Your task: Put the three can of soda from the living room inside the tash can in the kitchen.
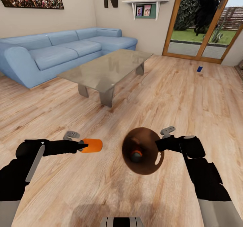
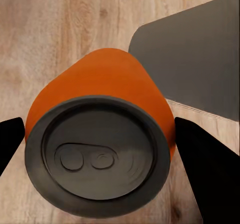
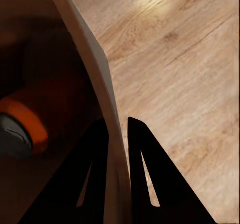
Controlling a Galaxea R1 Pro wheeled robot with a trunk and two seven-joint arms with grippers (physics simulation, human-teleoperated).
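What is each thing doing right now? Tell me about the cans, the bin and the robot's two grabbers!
Orange can: held sideways off the floor, gripped by the left gripper.
Left gripper: shut on the orange can.
Bin: held up by its rim, tilted, mouth facing the camera.
Right gripper: fingers pinch the bin's wall.
Can in the bin: lying inside, orange.
Blue can: on the floor near the glass doors.

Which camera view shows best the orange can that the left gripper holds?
The left wrist view: the orange can is close, its grey top facing the camera. The head view shows it small, lying sideways in the left gripper. The right wrist view shows another can inside the bin.
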